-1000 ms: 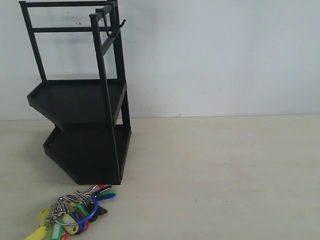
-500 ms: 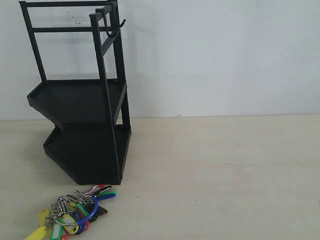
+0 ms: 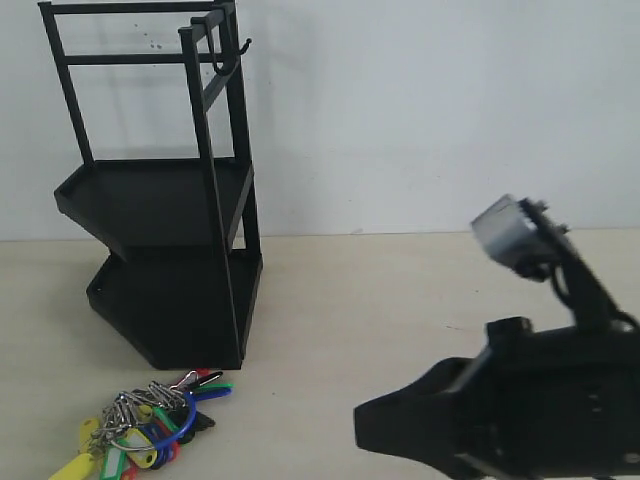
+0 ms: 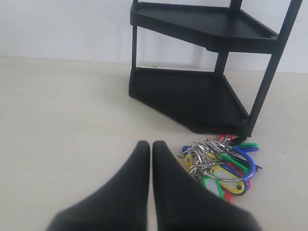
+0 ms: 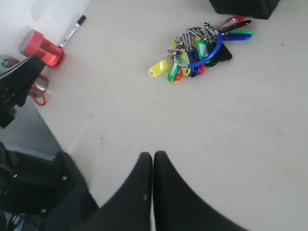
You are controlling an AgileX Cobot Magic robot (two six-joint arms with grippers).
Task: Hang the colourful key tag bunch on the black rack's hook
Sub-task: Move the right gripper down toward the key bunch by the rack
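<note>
The right gripper fills the near right foreground above the table. Its fingers are pressed together with nothing between them. Its tip points towards the bunch, well apart from it, and only tabletop lies between.

The left gripper is likewise clenched and empty. Its tips are well away from the bunch.

The bunch lies flat on the table at the near left, just in front of the rack, its red and green tags nearest the rack's foot.

A red object and a marker lie off to one side, well apart from the bunch.

The hook sits on the rack's top rail, high above the bunch. A white wall stands behind.
</note>
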